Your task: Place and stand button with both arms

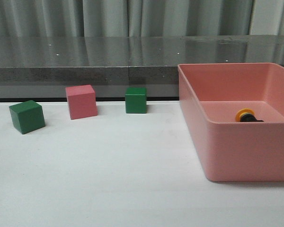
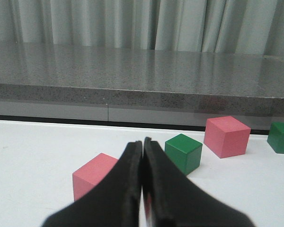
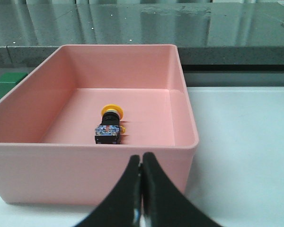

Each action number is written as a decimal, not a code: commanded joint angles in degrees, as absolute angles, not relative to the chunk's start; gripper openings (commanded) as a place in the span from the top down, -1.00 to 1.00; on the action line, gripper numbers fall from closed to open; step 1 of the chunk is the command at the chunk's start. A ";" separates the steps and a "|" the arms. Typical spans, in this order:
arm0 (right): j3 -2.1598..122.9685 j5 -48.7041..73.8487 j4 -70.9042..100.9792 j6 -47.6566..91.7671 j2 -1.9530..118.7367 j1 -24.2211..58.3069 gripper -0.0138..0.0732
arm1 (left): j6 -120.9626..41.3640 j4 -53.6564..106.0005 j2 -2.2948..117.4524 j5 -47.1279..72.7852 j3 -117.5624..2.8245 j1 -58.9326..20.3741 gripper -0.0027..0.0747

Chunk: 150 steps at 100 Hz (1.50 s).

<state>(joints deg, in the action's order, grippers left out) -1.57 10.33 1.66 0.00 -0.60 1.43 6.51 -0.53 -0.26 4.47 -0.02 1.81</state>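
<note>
I see the little push-button with the yellow round cap and black body (image 3: pixel 109 125) lying on its side on the floor of the pink plastic box (image 3: pixel 184 90), and I think my right gripper (image 3: pixel 141 163), pinched shut on nothing just outside the box, could bump the wall or roll the button away. My left gripper (image 2: pixel 142 147) is pinched shut and empty too. Only its view shows a second pink wooden cube (image 2: pixel 95 179); the front view hides most of the button.

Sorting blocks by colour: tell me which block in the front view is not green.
The pink block, standing between the two green blocks near the table's back edge.
</note>
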 commanded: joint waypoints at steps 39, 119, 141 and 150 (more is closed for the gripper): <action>-0.83 5.43 1.28 0.38 -1.54 1.23 0.84 | 7.14 -0.55 -2.11 0.00 1.66 2.01 0.98; 29.60 29.16 2.21 0.47 15.37 1.29 0.84 | 7.14 -0.55 -2.11 0.00 1.66 1.87 0.98; 43.18 36.97 2.94 0.86 31.26 1.29 0.84 | 7.14 -0.55 -2.11 0.00 1.66 1.38 0.98; 45.27 34.91 5.36 0.86 35.32 1.29 0.84 | 7.14 -0.55 -2.11 0.00 1.66 1.38 0.98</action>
<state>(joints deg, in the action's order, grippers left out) 41.50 39.47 3.14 0.33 31.31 1.43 6.51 -0.53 -0.26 4.47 -0.02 1.70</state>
